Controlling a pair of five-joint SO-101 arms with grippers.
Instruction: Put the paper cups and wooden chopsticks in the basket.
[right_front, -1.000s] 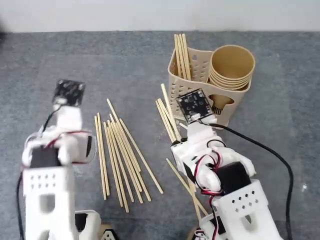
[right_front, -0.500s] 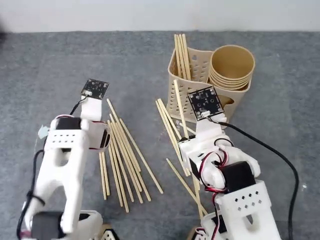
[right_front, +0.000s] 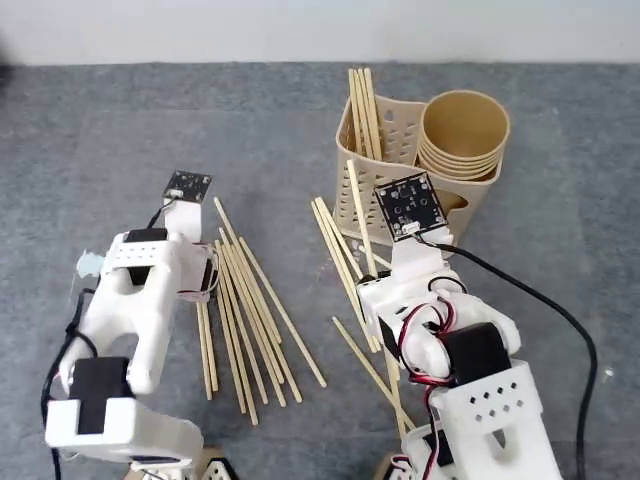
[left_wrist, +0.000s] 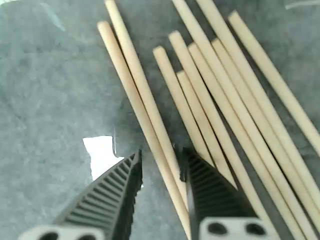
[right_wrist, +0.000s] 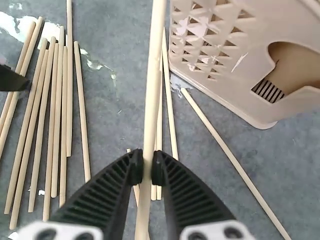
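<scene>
One chopstick has been lifted in the high view, tip by the basket holding the paper cups, ready to drop in; the left arm has swung over the loose pile. Left wrist view: the left gripper gapes astride two sticks running away from it. Right wrist view: the right gripper clamps that chopstick, which points straight ahead past the basket.

The table has a grey surface that looks like felt, a little mottled, and it runs from the near edge to the far side. Along the far edge stands a plain white wall. At the far left corner is a small dark patch. The light is soft and even. A few white marks lie on the grey surface.
</scene>
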